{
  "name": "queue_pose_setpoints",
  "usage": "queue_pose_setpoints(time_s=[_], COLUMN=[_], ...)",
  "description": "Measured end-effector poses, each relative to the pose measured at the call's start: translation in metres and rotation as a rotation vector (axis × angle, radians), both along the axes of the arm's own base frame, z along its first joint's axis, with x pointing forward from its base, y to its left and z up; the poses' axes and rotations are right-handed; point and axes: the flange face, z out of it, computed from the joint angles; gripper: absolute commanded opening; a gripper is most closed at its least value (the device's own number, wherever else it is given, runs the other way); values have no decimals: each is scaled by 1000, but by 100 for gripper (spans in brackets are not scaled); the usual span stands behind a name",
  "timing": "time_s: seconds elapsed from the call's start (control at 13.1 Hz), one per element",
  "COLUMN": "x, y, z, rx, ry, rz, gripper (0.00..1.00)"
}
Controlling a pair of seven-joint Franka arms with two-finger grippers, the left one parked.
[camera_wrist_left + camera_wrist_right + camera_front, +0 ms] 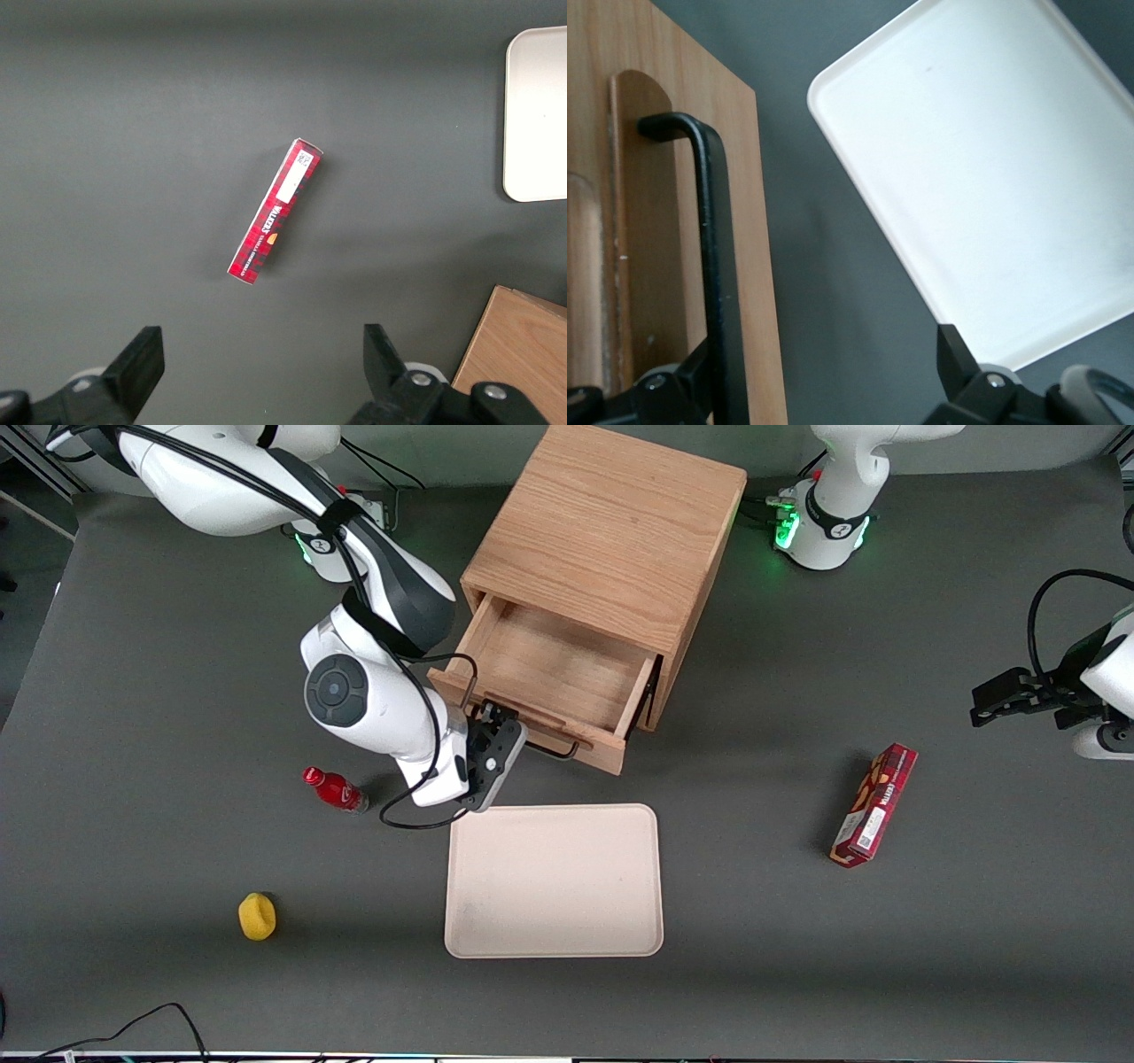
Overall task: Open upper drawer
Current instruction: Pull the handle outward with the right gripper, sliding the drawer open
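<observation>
The upper drawer [558,669] of the oak cabinet [611,540] stands pulled out toward the front camera, and its light-wood inside shows bare. Its black bar handle [554,751] runs along the drawer front. My right gripper [500,735] is at the handle's end toward the working arm, high above the table. In the right wrist view the gripper [824,354] is open. The handle [713,266] on the drawer front [656,221] passes close by one finger, and the other finger [954,354] is well apart from it over the table. The lower drawer is hidden under the upper one.
A cream tray [554,881] lies on the table nearer the front camera than the drawer; it also shows in the wrist views [983,168] [536,115]. A red bottle [335,789] and a yellow object [257,916] lie toward the working arm's end. A red box [874,804] [275,211] lies toward the parked arm's end.
</observation>
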Motion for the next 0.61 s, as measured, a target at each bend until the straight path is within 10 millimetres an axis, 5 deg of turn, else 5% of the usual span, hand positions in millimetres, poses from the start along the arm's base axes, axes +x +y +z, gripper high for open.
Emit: queue_pose_setpoints(time_s=[0.61], x=[39], y=[-36], z=[0], rx=[17], ry=[-79], rz=[-58], gripper=[100])
